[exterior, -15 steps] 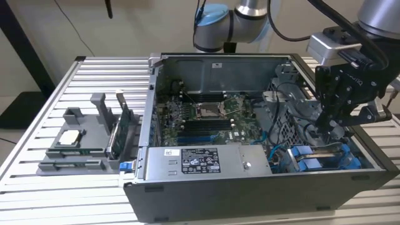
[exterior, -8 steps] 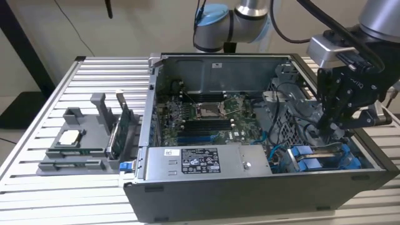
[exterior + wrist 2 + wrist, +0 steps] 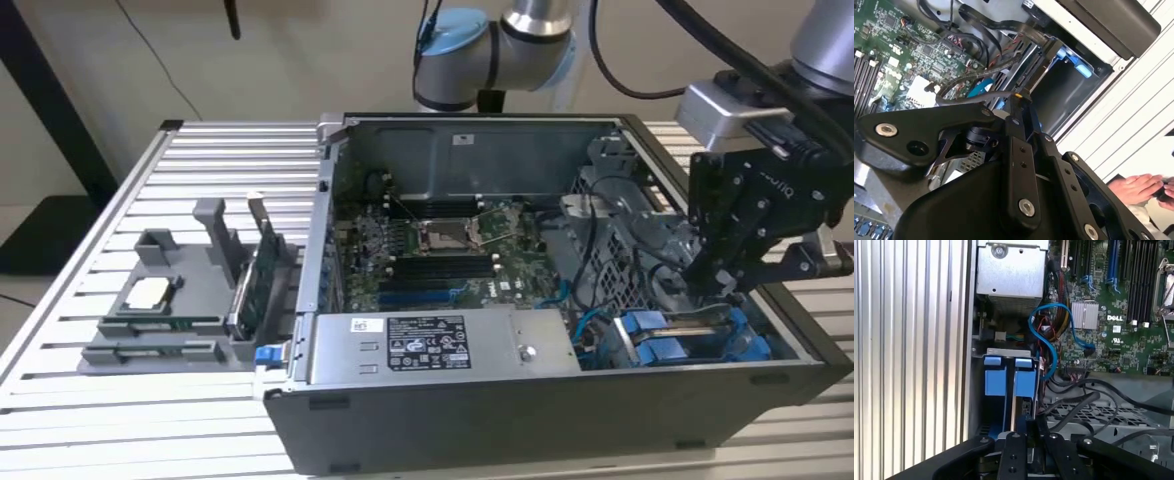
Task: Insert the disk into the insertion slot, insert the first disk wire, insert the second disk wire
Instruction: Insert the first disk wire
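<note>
In the exterior view, an open PC case (image 3: 561, 400) is seen lying on a slatted table (image 3: 80, 420), w/ the mobo (image 3: 441, 250) exposed and a grey PSU (image 3: 427, 345) set along the near wall. The gripper (image 3: 714, 290) is lowered into the drive bay at the case corner toward the exterior view's right. The disk (image 3: 681, 328) is seated in that bay, on edge in its blue frame, just below the gripper. A grey tray (image 3: 174, 300) is placed on the table beside the case, toward the exterior view's left, w/ a card (image 3: 263, 270) stood upright in it.

In the second wrist view, the gripper's (image 3: 1019, 97) linkages are seen converging to a tip among black cables (image 3: 979, 30) above the mobo. The fingers (image 3: 1021, 107) are drawn together; whether anything is pinched between them cannot be told. A person's hands (image 3: 1144, 187) are seen beyond the case, over the table.

In the first wrist view, the fingers are held close together right at the end of the disk (image 3: 1024, 382), which is slotted in next to a second blue frame (image 3: 995, 380), both beside the case wall. A blue cable (image 3: 1073, 327) is looped from near the PSU over to the mobo, and black cables are draped across a perforated panel (image 3: 1079, 415) beside the bay.
</note>
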`<state>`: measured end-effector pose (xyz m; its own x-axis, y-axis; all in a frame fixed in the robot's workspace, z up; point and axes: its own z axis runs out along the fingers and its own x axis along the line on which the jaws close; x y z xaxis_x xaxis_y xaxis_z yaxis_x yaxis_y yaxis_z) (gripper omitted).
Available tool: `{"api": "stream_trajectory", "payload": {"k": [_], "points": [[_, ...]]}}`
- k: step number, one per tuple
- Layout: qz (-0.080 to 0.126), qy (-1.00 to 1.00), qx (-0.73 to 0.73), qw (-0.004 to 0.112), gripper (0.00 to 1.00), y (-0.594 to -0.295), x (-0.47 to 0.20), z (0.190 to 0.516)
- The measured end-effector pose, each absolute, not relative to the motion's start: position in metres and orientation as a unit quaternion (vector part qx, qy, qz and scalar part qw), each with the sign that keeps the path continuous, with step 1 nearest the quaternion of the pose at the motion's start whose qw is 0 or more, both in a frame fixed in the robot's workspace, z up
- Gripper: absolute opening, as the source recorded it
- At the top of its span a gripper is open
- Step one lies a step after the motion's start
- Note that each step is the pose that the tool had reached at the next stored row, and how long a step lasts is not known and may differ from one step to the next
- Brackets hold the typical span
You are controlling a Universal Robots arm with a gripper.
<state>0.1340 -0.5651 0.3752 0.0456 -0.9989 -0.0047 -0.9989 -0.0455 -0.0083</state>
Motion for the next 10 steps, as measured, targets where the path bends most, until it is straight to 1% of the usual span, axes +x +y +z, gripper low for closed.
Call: {"api": "stream_trajectory", "payload": {"k": [5, 10], "points": [[0.008, 0.691, -0.723, -0.002, 0.19, -0.567, 0.145, 0.373], [0.016, 0.691, -0.723, -0.003, 0.19, -0.569, 0.154, 0.372]]}}
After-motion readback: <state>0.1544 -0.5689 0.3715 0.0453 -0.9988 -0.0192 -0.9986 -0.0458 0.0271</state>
